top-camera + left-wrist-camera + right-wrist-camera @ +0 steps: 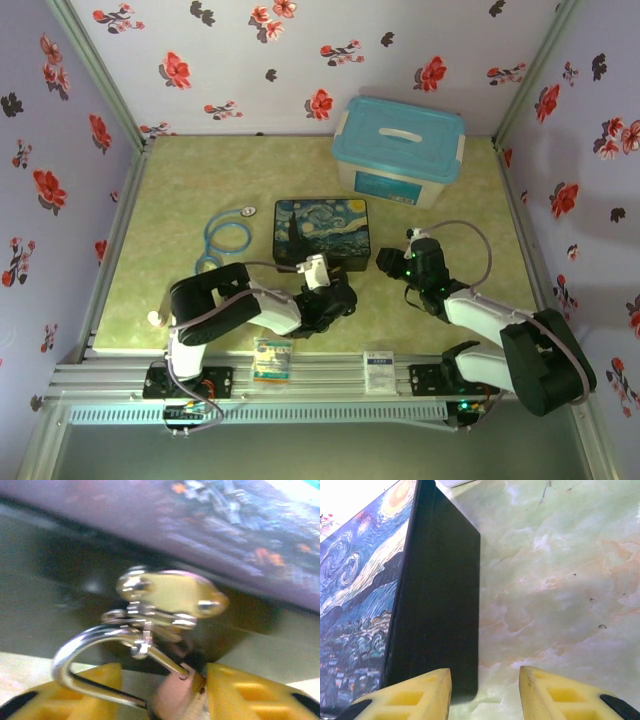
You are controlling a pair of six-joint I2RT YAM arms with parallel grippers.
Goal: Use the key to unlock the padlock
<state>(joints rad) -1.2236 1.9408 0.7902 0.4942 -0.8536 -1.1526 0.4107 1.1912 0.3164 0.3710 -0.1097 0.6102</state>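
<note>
In the left wrist view the brass padlock point(176, 696) sits between my yellow fingers, and my left gripper point(164, 680) is closing on its body. Its silver shackle point(75, 650) loops up through the brass hasp point(170, 592) on the front of the starry-night box point(322, 232). From above, the left gripper point(335, 296) is at the box's front edge. My right gripper point(390, 262) stands open beside the box's right side with nothing between its fingers point(415, 692), low over the table. The key is out of view.
A blue-lidded plastic container point(400, 150) stands at the back right. A blue stethoscope point(230, 232) lies left of the box. Two small packets point(272, 360) rest on the front rail. The marbled green table point(560, 580) extends to the right of the box.
</note>
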